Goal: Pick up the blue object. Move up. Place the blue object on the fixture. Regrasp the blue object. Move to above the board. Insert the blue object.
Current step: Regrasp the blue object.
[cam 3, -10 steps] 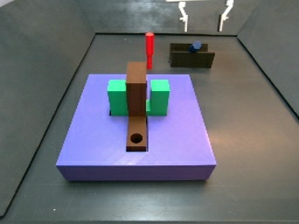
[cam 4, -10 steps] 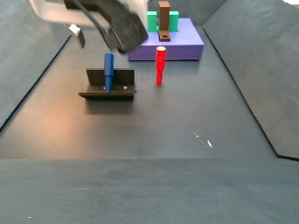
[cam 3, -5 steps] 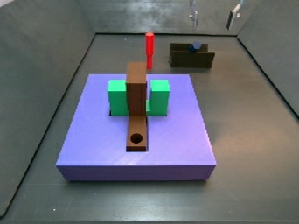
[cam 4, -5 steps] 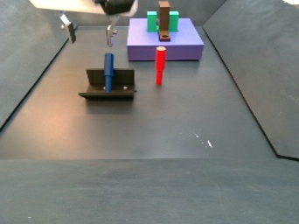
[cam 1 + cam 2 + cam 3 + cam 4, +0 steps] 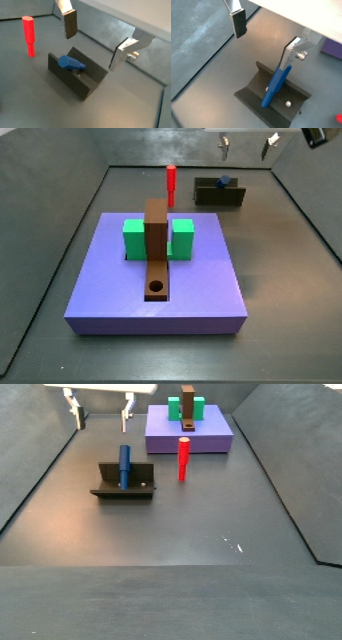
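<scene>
Dark grey flooring, walled by grey panels, fills both side views. In a side view, the gripper (image 5: 102,409) is seen high above the floor with its fingers (image 5: 78,415) spread wide and nothing between them. Below it, the blue object (image 5: 124,466) lies propped in the fixture (image 5: 123,485), tilted, released and untouched. Just beside it the red peg (image 5: 183,459) stands on end, and farther back the board (image 5: 203,434) is seen with its green block (image 5: 190,403).

The regrasp is judged to be pending. If the descent is misaligned, the blue object could be tipped out of the fixture by one pad, or pinched off-centre and later jammed at the hole. The red peg could be knocked over by a wide approach.
</scene>
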You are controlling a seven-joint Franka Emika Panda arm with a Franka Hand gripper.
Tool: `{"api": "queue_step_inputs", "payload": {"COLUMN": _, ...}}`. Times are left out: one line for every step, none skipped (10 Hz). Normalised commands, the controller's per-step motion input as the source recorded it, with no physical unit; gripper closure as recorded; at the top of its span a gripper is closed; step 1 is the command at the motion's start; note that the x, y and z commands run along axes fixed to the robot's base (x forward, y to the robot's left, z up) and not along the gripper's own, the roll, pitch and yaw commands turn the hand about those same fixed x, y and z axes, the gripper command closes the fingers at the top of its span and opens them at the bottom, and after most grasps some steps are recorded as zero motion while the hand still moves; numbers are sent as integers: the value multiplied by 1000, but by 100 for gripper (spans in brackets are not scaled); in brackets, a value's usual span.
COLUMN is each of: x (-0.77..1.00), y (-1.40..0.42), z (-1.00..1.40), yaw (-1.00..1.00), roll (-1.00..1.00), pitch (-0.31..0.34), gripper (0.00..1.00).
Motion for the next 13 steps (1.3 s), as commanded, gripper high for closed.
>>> {"api": "queue_step_inputs", "payload": {"x": 0, "y": -40, "z": 0, "yaw": 340, "roll": 1000, "pitch": 43, "gripper": 0}}
{"api": "queue_step_inputs", "payload": {"x": 0, "y": 0, "z": 0, "yaw": 389, "roll": 1000, "pitch": 100, "gripper": 0}}
{"api": "queue_step_inputs", "payload": {"x": 0, "y": 0, "z": 0, "yaw": 411, "roll": 1000, "pitch": 114, "gripper": 0}}
{"api": "queue_step_inputs", "payload": {"x": 0, "y": 0, "z": 0, "yaw": 423, "roll": 1000, "pitch": 77, "gripper": 0}}
{"api": "queue_step_inputs", "payload": {"x": 0, "y": 0, "z": 0, "yaw": 420, "roll": 1000, "pitch": 97, "gripper": 0}}
{"api": "queue_step_inputs", "payload": {"x": 0, "y": 0, "z": 0, "yaw": 414, "roll": 1000, "pitch": 146, "gripper": 0}}
{"api": "queue_step_inputs", "payload": {"x": 0, "y": 0, "z": 0, "yaw": 403, "roll": 1000, "pitch": 151, "gripper": 0}}
{"api": "queue_step_inputs", "payload": {"x": -34, "y": -100, "z": 0, "yaw": 337, "roll": 1000, "pitch": 0, "gripper": 0}}
{"api": "queue_step_inputs", "payload": {"x": -20, "y": 0, "z": -454, "yaw": 126, "roll": 731, "pitch": -186, "gripper": 0}}
{"api": "queue_step_inputs", "payload": {"x": -34, "y": 0, "z": -97, "yaw": 80, "roll": 183, "pitch": -106, "gripper": 0}}
{"api": "queue_step_inputs", "payload": {"x": 0, "y": 0, "z": -60, "yaw": 0, "roll": 40, "pitch": 0, "gripper": 0}}
{"api": "queue_step_inputs", "payload": {"x": -54, "y": 0, "z": -177, "yaw": 0, "roll": 66, "pitch": -26, "gripper": 0}}
{"api": "queue_step_inputs", "payload": {"x": 0, "y": 0, "z": -254, "yaw": 0, "roll": 106, "pitch": 0, "gripper": 0}}
